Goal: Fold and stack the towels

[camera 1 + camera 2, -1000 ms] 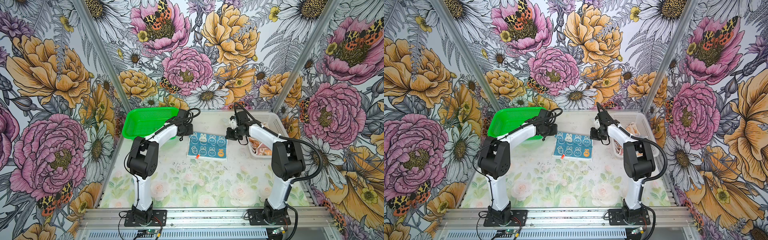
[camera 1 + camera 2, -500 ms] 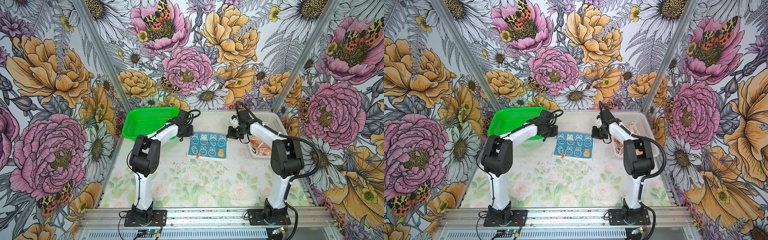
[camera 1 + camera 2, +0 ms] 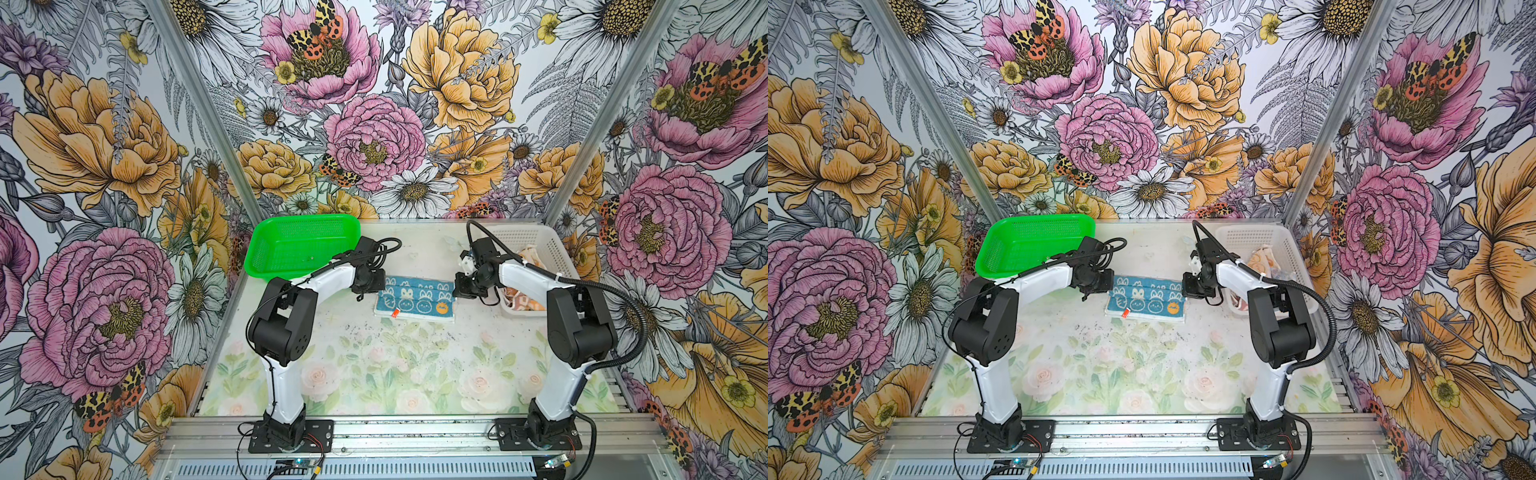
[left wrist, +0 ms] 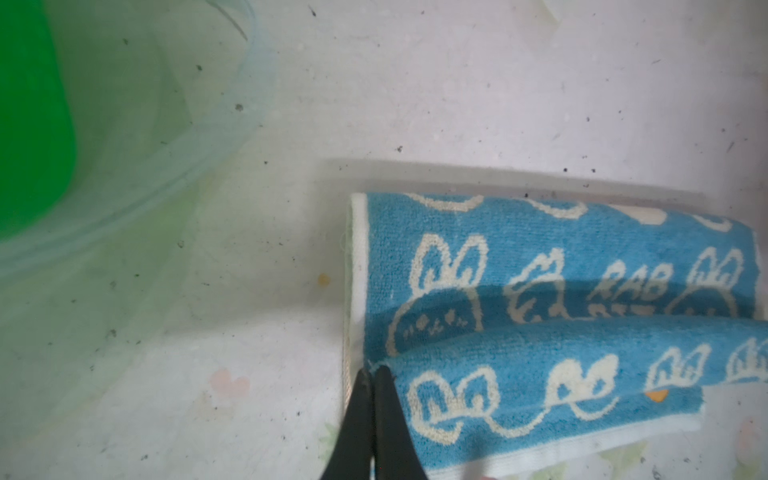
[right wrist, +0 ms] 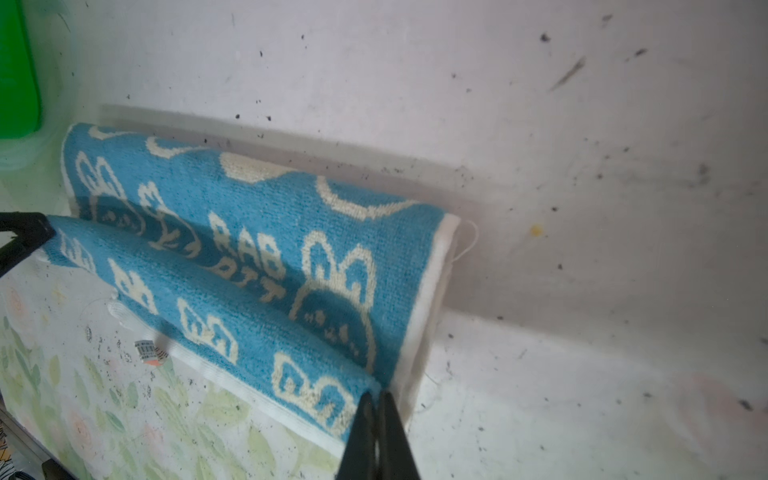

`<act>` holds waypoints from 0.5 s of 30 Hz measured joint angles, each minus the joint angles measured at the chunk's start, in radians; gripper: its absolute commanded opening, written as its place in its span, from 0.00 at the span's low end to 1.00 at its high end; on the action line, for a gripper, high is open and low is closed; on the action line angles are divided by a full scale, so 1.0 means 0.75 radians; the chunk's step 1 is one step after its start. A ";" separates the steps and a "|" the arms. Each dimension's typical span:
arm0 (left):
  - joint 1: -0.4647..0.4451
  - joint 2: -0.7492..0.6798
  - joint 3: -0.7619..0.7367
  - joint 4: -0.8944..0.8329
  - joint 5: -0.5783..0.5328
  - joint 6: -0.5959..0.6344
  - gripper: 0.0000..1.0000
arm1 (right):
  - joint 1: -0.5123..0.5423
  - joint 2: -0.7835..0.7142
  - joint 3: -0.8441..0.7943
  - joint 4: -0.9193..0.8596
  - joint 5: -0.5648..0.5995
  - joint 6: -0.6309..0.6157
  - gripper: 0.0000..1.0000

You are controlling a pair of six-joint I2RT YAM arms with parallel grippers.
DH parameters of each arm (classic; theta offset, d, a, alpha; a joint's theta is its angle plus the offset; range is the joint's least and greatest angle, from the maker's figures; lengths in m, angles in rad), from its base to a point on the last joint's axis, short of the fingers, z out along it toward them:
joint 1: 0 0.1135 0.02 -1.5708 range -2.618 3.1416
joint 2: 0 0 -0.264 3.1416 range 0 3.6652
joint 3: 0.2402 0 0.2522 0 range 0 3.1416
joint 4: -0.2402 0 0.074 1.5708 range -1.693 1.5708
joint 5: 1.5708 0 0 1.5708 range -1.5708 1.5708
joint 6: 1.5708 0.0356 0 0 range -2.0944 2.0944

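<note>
The blue towel (image 3: 415, 297) lay on the bench (image 3: 374, 365) between the green basket (image 3: 299, 245) and the white basket (image 3: 552, 249), with one layer lifted in a loose flap above the rest. The left gripper (image 4: 372, 374) was pinched shut on one corner of that flap and the right gripper (image 5: 377, 397) on the opposite corner. The other towels (image 3: 530, 255) sat bunched in the white basket.

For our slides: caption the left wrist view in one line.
Shut jaws pinch a raised corner of the blue rabbit towel, mid-fold.
</note>
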 measured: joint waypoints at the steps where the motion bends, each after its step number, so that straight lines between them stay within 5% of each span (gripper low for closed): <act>1: 0.000 -0.012 -0.002 0.002 0.000 0.000 0.00 | 0.000 -0.015 -0.006 0.001 -0.001 0.000 0.00; 13: -0.010 -0.032 -0.061 0.038 -0.002 -0.005 0.00 | 0.054 -0.028 -0.138 0.080 0.003 0.036 0.00; 15: -0.019 -0.024 -0.063 0.038 -0.002 -0.009 0.05 | 0.064 -0.012 -0.150 0.088 0.005 0.037 0.10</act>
